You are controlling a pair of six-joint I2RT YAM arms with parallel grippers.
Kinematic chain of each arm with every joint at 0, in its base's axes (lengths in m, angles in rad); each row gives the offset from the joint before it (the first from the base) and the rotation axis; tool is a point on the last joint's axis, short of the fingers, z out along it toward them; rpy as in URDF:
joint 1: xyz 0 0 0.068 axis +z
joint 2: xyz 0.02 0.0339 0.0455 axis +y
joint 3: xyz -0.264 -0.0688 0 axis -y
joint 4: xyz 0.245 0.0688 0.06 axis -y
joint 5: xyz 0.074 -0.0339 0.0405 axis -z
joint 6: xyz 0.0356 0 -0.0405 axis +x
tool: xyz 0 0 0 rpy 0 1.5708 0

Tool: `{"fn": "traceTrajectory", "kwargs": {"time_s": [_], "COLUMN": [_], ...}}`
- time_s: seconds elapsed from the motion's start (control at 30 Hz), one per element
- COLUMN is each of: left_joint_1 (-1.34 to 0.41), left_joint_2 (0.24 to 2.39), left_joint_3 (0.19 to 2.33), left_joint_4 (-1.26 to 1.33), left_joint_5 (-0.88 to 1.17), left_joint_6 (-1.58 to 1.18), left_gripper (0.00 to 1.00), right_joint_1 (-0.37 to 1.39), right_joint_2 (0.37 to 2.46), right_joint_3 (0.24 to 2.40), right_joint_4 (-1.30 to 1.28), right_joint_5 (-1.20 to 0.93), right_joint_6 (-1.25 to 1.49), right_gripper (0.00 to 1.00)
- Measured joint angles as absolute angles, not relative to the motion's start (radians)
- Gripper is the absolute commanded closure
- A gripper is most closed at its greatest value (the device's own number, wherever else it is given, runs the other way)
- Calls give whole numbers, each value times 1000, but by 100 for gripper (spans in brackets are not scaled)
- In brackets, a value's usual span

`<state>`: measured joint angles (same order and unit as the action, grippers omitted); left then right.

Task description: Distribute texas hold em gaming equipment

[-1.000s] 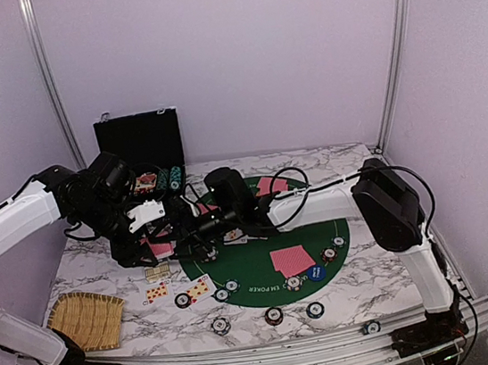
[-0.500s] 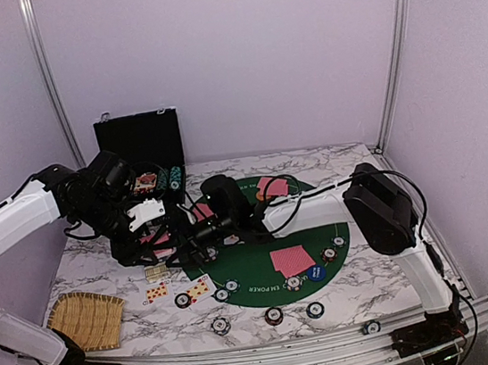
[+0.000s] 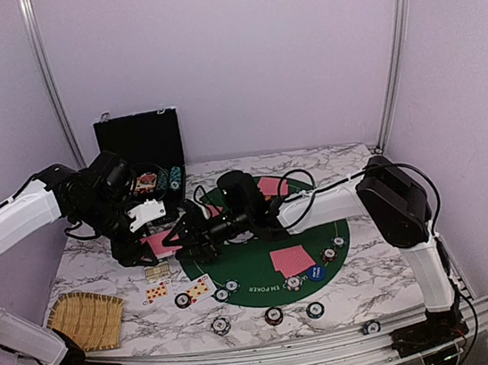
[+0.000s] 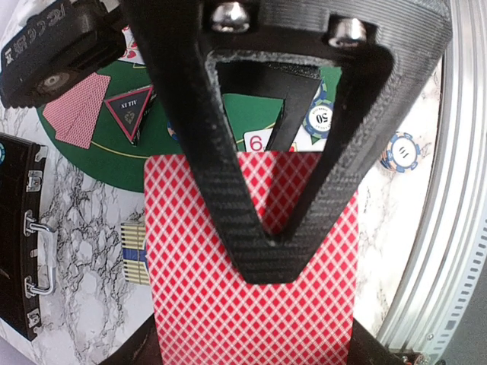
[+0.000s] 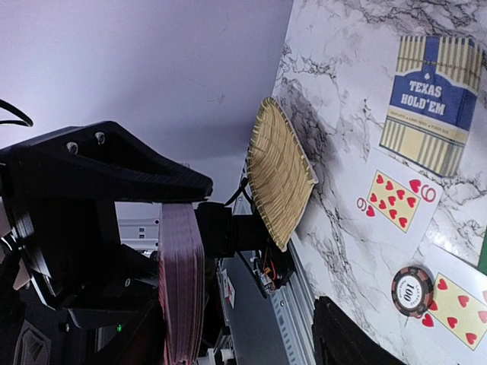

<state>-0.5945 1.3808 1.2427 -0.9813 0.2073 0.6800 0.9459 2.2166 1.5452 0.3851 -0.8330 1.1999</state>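
Left gripper (image 4: 262,255) pinches a deck (image 4: 190,296) of red-backed cards, held above the marble table (image 3: 378,277) at the left edge of the green felt (image 3: 256,275); the wrist view shows the deck's patterned back clamped flat between the black jaws. Right gripper (image 3: 189,241), stretched across from the right, faces the deck from the felt side; its jaws stand apart, and in its own view its lower finger (image 5: 358,338) sits clear of the deck's edge; whether the other side touches the cards cannot be told.

On the marble beneath the deck lies a striped card box (image 5: 430,99) marked Texas Hold'em; just beside it a face-up heart card (image 5: 392,199); nearer the felt a second face-up card (image 5: 456,304), with a chip marked 100 (image 5: 412,290) at its corner. Three chips (image 3: 273,315) sit in a row on the marble along the felt's near rim; a lone chip (image 3: 371,328) rests by the front rail; further chips dot the felt's near edge.

On the felt, a face-down pair (image 3: 292,260) lies near the front right, another pair (image 3: 271,185) at the far side; a blue button (image 3: 315,273) sits just beside the near pair; a triangular button (image 4: 129,110) lies on the felt near a face-down pair. A straw mat (image 3: 87,320) occupies the near left corner; a black case (image 3: 140,142) stands open at the back left.
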Motion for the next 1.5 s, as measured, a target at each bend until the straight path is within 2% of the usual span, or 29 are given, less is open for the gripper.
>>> {"fn": "traceTrajectory", "kwargs": {"time_s": [0.53,0.87,0.93,1.03,1.13,1.27,1.5], "left_joint_1": [-594,-594,-594,-594,-594,-594,-594], "left_joint_2": [1381,1382,1382,1382,1382,1382,1382], "left_joint_3": [1242,1242,1242,1242,1242,1242,1242], "left_joint_4": [-981,-981,-981,-981,-981,-981,-981], "left_joint_5": [204,200,200,200,200,200,200], "left_joint_6": [680,680,680,680,680,680,680], "left_gripper": [100,100,100,100,100,100,100], "right_joint_1": [926,916,916,916,918,926,945], "right_joint_2": [2127,2092,2092,2092,2092,2092,2100], "right_joint_3": [1447,1383,1371,1362,1361,1361,1381], "right_joint_4": [443,553,577,606,630,645,649], "right_joint_5": [-829,-829,-829,-829,-829,-830,-834], "right_joint_6": [1239,1317,1338,1370,1387,1400,1412], "right_gripper": [81,94,92,66,55,56,72]}}
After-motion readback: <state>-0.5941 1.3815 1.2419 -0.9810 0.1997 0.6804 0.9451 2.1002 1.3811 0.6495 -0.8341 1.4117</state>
